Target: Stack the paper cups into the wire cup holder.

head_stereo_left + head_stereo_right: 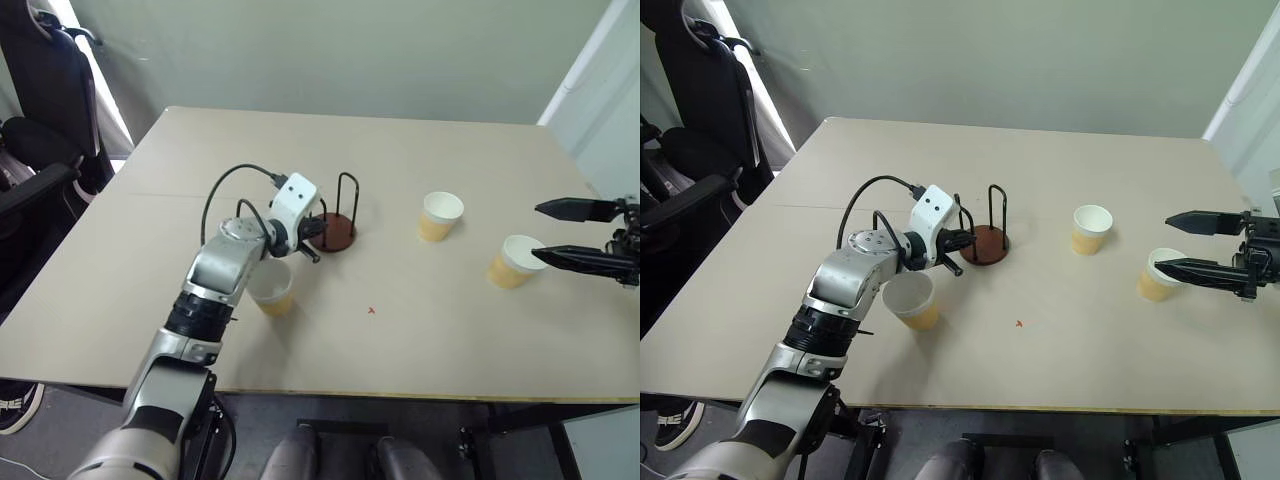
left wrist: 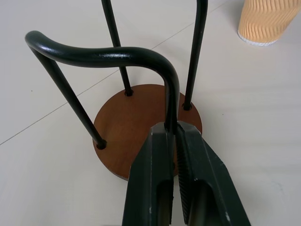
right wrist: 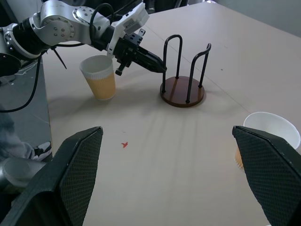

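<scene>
Cup holder (image 1: 338, 228) near the middle of the table (image 1: 400, 150), empty, brown disc base flat, two black wire hoops upright. Left claw (image 2: 173, 134) clamped shut on one leg of the nearer hoop, high up near the top bend, pinching the wire between both fingers. Right claw (image 1: 590, 235) spread wide at 3 o'clock from the holder, gripping nothing, hovering just beside the far right cup (image 1: 515, 261).

Three paper cups, all upright, none stacked yet: one (image 1: 272, 289) at about 7 o'clock from the holder, close under the left forearm; one (image 1: 440, 216) at 3 o'clock from the holder, near; the last further out at 3 o'clock, by the right claw.

Step in hand, by the look of it: steadying or shifting the holder before any cup goes in. No cup lifted so far, so the task barely begun.

Next move probably calls for closing the right claw on the nearest cup's wall without crushing it, lifting clear of the table, carrying over toward 9 o'clock and lowering straight down between the hoops. Thin paper likely to dent under a hard squeeze; light holder likely to tip if tugged by the wire.
</scene>
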Controlling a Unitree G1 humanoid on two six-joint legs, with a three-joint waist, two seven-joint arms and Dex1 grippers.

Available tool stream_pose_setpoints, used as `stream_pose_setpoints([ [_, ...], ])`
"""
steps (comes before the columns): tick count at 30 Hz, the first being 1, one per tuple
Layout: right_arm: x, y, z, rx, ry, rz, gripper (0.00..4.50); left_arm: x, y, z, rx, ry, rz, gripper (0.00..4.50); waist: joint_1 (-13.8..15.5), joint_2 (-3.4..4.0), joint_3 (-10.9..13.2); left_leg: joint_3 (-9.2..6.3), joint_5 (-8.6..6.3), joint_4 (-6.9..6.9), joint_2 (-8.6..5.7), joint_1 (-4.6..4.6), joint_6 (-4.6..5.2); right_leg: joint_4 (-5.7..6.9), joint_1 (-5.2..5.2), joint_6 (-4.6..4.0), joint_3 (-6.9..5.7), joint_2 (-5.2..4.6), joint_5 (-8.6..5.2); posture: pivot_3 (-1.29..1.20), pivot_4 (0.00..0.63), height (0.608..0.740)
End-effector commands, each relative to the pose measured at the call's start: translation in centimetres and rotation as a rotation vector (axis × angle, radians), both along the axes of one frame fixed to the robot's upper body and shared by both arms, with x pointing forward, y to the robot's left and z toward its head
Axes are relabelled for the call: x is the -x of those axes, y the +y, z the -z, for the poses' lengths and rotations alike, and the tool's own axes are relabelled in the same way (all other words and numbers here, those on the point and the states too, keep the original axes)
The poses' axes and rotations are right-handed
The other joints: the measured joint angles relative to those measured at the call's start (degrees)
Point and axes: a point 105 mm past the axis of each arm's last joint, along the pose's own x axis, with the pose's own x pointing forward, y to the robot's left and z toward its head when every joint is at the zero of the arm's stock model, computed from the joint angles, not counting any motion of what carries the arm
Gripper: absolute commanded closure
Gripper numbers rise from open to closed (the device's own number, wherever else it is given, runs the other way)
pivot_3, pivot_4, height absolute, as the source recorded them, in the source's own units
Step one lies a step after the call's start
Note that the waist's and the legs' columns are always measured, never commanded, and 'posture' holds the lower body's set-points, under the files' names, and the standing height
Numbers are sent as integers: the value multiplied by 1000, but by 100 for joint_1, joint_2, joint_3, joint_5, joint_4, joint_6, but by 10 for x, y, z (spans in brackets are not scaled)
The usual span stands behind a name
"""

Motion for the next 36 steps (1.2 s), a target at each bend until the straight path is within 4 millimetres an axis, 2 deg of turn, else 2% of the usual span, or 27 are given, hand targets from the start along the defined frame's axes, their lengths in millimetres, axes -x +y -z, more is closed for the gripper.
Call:
stream_pose_setpoints([
  [1,6,-3,-16,3,-65,7,0,13,-15,-38,53,-108,132,4489,3,0,0,0,0,0,0,-1,0,0,0,0,1,0,0,0,150,740],
  [3,5,-4,-16,4,-66,10,0,20,-20,-48,84,-116,192,4489,8,-1,0,0,0,0,-1,-4,1,-2,-2,0,1,0,0,0,150,740],
  [5,5,-4,-16,4,-68,12,0,37,-28,-59,85,-133,305,4489,11,-1,0,0,-1,0,-3,-6,2,-4,-2,1,1,0,0,0,150,740],
  [7,4,-4,-16,5,-70,13,0,49,-33,-63,81,-132,378,4489,11,-1,1,0,-1,0,-3,-8,2,-6,-5,1,1,0,0,0,150,740],
  [10,3,-4,-16,5,-71,14,0,66,-36,-57,28,-98,453,4489,10,-1,1,0,-1,0,-4,-7,2,-7,-4,1,1,0,0,0,150,740],
  [15,3,-5,-14,3,-73,13,0,111,-35,-22,-117,-8,630,4489,0,1,-1,0,-3,-1,-3,-1,4,-7,-2,1,6,-1,0,0,150,740],
  [19,2,-5,-13,3,-70,11,0,114,-37,-5,-160,18,611,4489,38,1,0,-4,-5,-1,-3,-3,7,-3,-4,0,6,-1,0,0,150,740],
  [22,3,-3,-13,5,-66,2,0,113,-42,-3,-134,26,591,4489,50,1,0,-11,-31,0,-4,-1,59,-2,-2,-4,5,-2,13,0,150,740],
  [30,5,-4,-14,15,-57,4,0,122,-58,2,-66,82,592,4489,45,1,0,-7,-21,0,-4,6,52,-1,-1,-5,6,-3,26,0,150,740],
  [36,6,-4,-14,20,-55,7,0,129,-48,14,-144,121,603,4489,43,1,0,-5,2,-1,-4,5,9,-2,-1,-5,6,-3,26,0,150,740],
])
